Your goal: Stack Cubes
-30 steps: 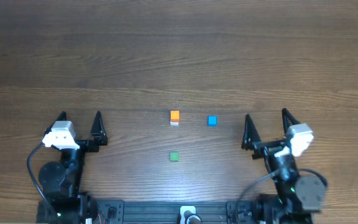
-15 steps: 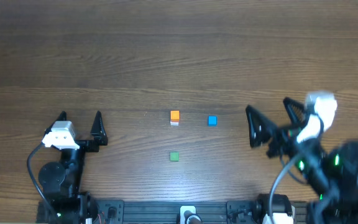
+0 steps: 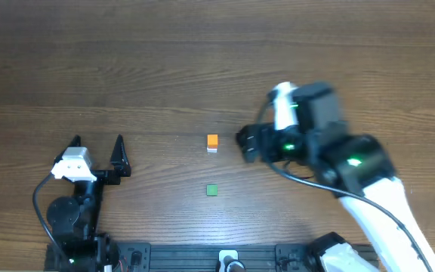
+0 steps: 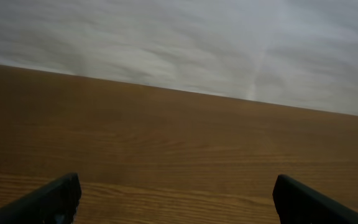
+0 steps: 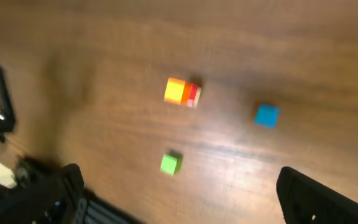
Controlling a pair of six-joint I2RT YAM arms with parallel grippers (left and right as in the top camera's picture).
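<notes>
The right gripper (image 5: 178,186), jaws spread wide, should come straight down over the small green cube (image 5: 266,115) and pinch it squarely.

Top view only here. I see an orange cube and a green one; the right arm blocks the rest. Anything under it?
Observer: Yes. The right wrist view shows a blue cube lying on the table, apart from the orange cube and the green cube.
Operator: Right pincer got hold of it?
Observer: No. The right pincer is open, its fingers spread wide with nothing between them; the blue cube is untouched.
</notes>
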